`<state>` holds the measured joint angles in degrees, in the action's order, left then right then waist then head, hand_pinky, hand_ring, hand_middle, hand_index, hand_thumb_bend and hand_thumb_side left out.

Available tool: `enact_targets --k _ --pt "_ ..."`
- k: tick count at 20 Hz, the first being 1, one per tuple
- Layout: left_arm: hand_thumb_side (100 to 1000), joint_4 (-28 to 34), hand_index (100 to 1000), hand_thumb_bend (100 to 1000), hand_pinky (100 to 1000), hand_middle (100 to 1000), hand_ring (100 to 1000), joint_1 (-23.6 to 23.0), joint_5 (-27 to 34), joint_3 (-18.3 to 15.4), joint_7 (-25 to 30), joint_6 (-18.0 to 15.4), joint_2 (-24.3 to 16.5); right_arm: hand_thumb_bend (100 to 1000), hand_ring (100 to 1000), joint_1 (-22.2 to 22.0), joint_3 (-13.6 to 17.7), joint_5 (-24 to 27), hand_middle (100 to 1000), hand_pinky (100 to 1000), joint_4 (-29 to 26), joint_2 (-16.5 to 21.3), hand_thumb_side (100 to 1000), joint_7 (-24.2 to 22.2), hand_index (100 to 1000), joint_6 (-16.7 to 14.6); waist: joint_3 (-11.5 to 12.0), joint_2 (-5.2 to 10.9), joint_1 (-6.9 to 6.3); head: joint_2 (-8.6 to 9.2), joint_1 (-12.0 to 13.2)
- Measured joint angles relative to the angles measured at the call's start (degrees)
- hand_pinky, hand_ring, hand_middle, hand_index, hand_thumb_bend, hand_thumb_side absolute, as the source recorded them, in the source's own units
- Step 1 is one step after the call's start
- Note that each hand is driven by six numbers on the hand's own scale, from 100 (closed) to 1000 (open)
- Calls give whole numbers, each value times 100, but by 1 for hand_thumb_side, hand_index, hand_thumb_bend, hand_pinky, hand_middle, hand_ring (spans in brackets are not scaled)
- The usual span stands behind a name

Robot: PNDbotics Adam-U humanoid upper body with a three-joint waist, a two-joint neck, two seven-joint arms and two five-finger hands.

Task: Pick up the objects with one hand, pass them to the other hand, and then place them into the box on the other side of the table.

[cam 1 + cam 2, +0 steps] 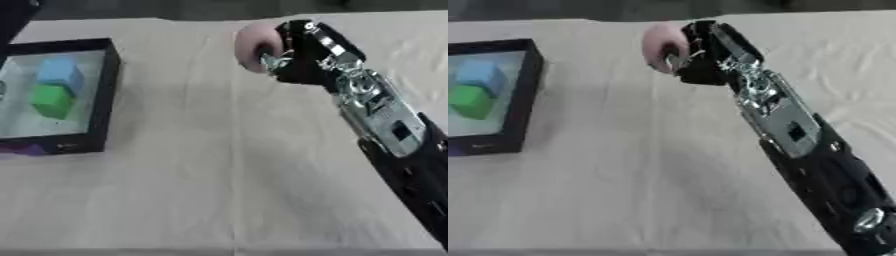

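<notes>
My right hand (302, 52) reaches in from the lower right and is shut on a pale pink rounded object (253, 44), held over the far middle of the table. A black-walled box (109, 90) stands at the left side of the table. Inside it lie a light blue block (59, 73) and a green block (51, 100), the green one nearer to me. My left hand shows only in part, in the left eye view.
A cream cloth (219, 175) covers the table, with a crease running down its middle. Part of my left hand shows at the upper left corner. The table's front edge runs along the bottom of the views.
</notes>
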<state>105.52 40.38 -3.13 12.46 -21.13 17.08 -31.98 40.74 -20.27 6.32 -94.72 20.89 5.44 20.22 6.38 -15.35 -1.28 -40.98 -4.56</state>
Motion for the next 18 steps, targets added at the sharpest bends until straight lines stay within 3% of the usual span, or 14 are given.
enact_targets --k 8,18 --pt "431 100 787 155 676 661 776 434 -219 305 632 300 -100 100 588 -42 -284 53 494 612 166 -321 100 352 525 -290 40 13 -23 -47 -7" --pt "411 49 803 174 706 684 783 978 -524 960 1836 994 -169 100 589 -48 -589 51 494 611 387 -572 100 840 525 -566 90 15 -56 -105 -22"
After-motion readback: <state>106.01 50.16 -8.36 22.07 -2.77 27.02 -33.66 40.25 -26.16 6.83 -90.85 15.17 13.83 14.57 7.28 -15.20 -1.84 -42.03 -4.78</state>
